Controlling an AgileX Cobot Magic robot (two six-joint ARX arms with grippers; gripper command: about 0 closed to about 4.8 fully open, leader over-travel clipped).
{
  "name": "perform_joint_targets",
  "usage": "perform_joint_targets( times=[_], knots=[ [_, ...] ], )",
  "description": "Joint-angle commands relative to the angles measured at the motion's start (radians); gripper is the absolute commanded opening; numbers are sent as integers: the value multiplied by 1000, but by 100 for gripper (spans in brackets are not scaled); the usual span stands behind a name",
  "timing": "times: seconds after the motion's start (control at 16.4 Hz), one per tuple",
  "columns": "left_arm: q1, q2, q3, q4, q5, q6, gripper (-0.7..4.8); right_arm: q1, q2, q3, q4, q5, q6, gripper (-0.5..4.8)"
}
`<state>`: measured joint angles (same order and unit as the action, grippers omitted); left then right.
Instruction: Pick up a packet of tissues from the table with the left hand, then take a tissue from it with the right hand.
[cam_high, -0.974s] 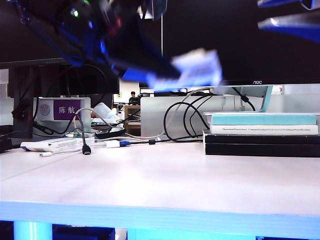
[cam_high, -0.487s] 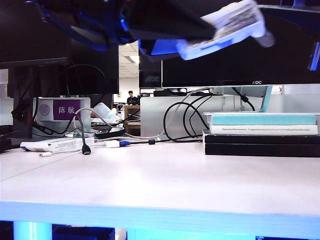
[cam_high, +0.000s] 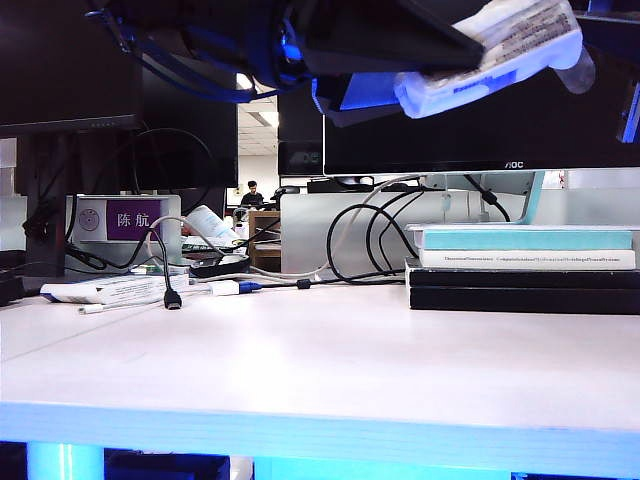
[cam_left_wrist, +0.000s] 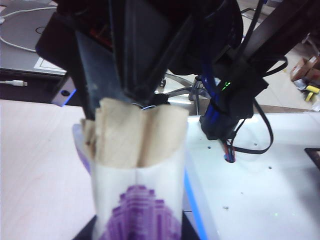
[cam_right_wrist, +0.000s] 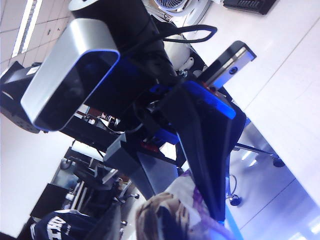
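Left pincer (cam_left_wrist: 135, 235) grips packet (cam_left_wrist: 140, 195) — tissues (cam_left_wrist: 132, 132) protruding.

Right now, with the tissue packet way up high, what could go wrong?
1. The left pincer holds the packet of tissues high above the table; a hard tug might pull it loose, and it would drop.
2. The right pincer is closing on the tissue sticking out of the packet's mouth. Several folds bunch there, so more than one might come out, or one might tear.
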<state>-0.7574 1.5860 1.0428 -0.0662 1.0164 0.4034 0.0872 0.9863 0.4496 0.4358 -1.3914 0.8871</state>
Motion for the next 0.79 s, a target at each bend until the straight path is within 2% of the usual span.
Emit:
perform_joint_targets(
  times=[0.06, 0.12, 0.18, 0.3, 0.37, 0.43, 0.49, 0.55, 0.79],
  knots=[
    [-2, -1, 3, 19, 5, -17, 151, -2, 59, -11, -6, 89, -149, -5],
    [7, -1, 3, 9, -6, -14, 151, -5, 59, -10, 24, 109, -154, -5],
    [60, -1, 2, -107, -10, 47, 152, -51, 58, -10, 97, 190, -154, -5],
    [82, -1, 2, -176, -7, 87, 153, -97, 58, -10, 97, 212, -154, -5],
    [85, -1, 2, -166, -11, 121, 174, -129, 58, -10, 101, 230, -154, -5],
    [85, -1, 2, -137, -35, 119, 322, -129, 58, -10, 100, 229, -152, -5],
    [82, -1, 2, -76, -210, 123, 479, -129, 58, -10, 101, 222, -124, -5],
    [81, -1, 0, 96, -246, 120, 479, -128, 58, -10, 120, 190, -61, -5],
    [32, 26, 0, 233, -242, 107, 479, -125, 59, -10, 340, 185, 140, -5]
  ],
)
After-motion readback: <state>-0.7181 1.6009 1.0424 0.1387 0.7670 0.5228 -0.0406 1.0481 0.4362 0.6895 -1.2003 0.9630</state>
